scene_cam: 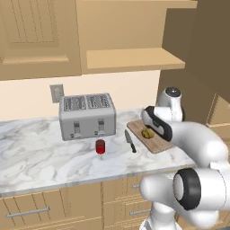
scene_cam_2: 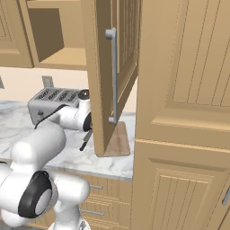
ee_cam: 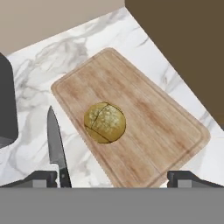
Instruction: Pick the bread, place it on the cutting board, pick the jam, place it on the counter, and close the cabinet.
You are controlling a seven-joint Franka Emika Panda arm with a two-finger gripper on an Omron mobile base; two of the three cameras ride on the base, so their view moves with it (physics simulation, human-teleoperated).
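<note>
Resting unlabelled on the cutting board [ee_cam: 148,118], bread [ee_cam: 105,123] beside knife [ee_cam: 56,146].

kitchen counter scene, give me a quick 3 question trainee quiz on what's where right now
1. True or false: the small golden-brown round bread roll lies on the light-brown wooden cutting board.
2. Where does the small red jam jar stand? A) on the open cabinet shelf B) on the white-grey marble counter in front of the silver toaster C) on the board
3. Fill in: the upper light-wood cabinet door stands ____.

Key:
1. True; the open gripper holds nothing.
2. B
3. Open, swung out over the counter; the black-handled knife lies beside the board.
</note>
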